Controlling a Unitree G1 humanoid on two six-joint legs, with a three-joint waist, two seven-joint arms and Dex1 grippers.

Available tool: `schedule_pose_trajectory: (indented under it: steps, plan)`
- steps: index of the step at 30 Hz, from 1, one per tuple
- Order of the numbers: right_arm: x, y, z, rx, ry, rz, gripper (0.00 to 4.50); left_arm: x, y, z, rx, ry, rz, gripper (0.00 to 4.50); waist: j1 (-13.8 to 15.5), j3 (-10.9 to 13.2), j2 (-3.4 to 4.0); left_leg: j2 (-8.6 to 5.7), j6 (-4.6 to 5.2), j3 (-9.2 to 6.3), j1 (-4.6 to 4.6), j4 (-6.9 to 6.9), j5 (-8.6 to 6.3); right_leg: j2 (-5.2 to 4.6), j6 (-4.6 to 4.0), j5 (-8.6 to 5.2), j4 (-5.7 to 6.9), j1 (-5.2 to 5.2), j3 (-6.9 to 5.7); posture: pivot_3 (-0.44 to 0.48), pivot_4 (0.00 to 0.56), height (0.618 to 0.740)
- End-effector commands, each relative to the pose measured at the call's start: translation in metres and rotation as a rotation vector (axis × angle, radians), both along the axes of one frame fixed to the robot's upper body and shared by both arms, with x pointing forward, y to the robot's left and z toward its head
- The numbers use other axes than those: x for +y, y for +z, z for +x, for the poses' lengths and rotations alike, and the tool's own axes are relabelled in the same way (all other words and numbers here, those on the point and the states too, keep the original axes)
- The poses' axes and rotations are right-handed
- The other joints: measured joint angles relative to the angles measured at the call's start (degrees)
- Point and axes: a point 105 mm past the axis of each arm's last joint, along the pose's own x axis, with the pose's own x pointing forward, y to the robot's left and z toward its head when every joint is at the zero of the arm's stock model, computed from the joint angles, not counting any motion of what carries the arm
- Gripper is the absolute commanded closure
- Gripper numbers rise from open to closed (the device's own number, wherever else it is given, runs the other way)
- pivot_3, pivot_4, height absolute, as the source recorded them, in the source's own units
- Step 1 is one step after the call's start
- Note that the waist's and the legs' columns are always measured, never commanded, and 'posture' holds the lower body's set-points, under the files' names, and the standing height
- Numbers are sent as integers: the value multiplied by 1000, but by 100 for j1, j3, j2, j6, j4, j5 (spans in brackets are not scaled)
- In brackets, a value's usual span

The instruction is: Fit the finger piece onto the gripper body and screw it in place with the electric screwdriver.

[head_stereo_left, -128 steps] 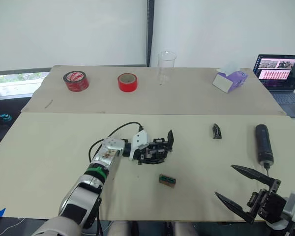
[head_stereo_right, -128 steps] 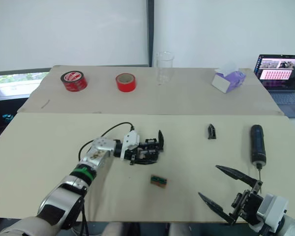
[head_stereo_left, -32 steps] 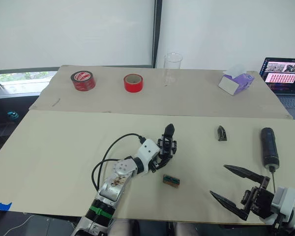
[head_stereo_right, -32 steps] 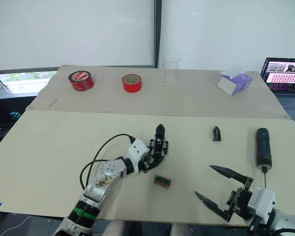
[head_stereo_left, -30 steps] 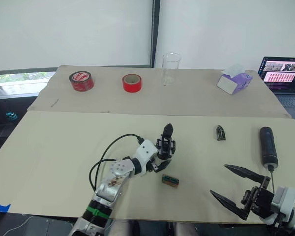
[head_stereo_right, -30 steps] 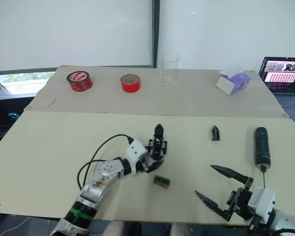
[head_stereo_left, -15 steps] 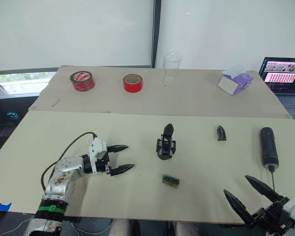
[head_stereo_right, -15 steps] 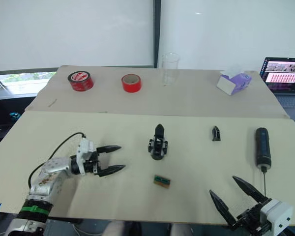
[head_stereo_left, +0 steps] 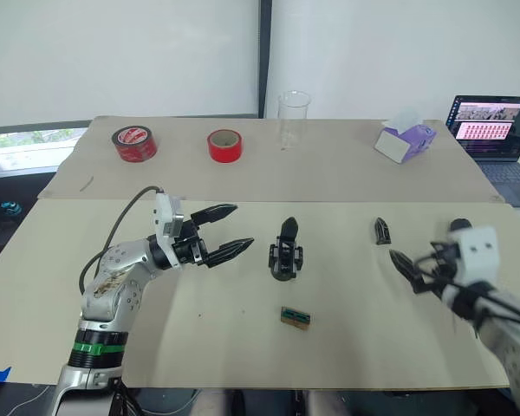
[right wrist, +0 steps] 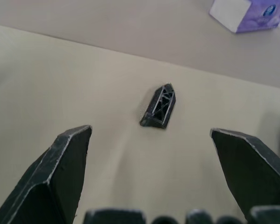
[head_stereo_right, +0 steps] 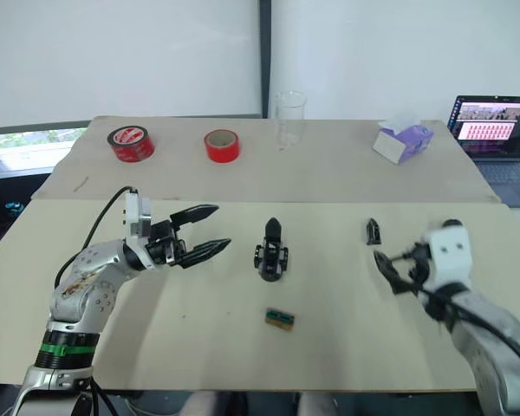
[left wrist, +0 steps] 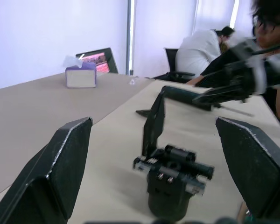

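The gripper body (head_stereo_left: pixel 284 252) stands upright mid-table, its pointed finger up. My left gripper (head_stereo_left: pixel 239 228) hovers open just to its left, aimed at it and apart from it; the left wrist view frames the gripper body (left wrist: pixel 173 175) between the fingers (left wrist: pixel 60 168). The finger piece (head_stereo_left: pixel 380 230) lies flat further right. My right gripper (head_stereo_left: pixel 407 270) is open just in front of it, and the finger piece (right wrist: pixel 159 107) lies ahead between its spread fingers. The electric screwdriver (left wrist: pixel 186 96) lies to the right of the finger piece; my right arm mostly hides it in the head views.
A small green-brown block (head_stereo_left: pixel 295 317) lies in front of the gripper body. On the far table stand two red tape rolls (head_stereo_left: pixel 134 142) (head_stereo_left: pixel 224 145), a clear beaker (head_stereo_left: pixel 294 117), a purple tissue box (head_stereo_left: pixel 405 141) and a laptop (head_stereo_left: pixel 494 130). People sit beyond the table's right side (left wrist: pixel 205 49).
My left gripper has lifted and moved left away from the gripper body. My right gripper has come down slightly and moved forward from the table's front edge to just short of the finger piece.
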Motion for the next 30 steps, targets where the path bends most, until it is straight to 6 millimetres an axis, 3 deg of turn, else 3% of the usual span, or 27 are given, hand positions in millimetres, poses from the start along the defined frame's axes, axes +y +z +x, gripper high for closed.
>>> schedule_pose_trajectory:
  steps: [1,5,9,16,28,30]
  plan:
    - [-7,2,24,121,-49,7,0,-7,19,-6,-58,-31,-11,69,2,0,-1,0,-1,0,0,-1,1,2,0,1,-1,0,-1,0,150,740]
    - [-9,-4,50,302,-89,87,0,-11,26,-8,-73,-37,-15,69,9,2,-3,-7,9,1,-5,-2,5,0,-1,5,-4,1,3,0,150,740]
    - [-8,-3,76,345,-85,93,0,-13,26,-12,-60,-57,-28,69,-14,2,-3,-14,14,1,-17,-2,9,-2,-9,15,-11,-1,4,0,150,740]
    - [-15,-18,101,418,-107,27,0,-15,24,-18,-49,-76,-26,69,-41,2,-3,-16,-22,3,-25,-2,31,-3,1,14,-14,-3,3,0,150,740]
    - [-4,-46,98,610,-79,92,0,-17,25,-27,-29,-106,-23,69,-139,2,-3,-9,-40,0,-13,-6,43,-1,16,6,-2,1,2,0,150,740]
    - [-6,-49,96,632,-77,67,555,-16,25,-27,-34,-105,-17,0,-140,2,-3,-9,-40,0,-11,-11,44,-1,12,9,-4,2,2,0,150,740]
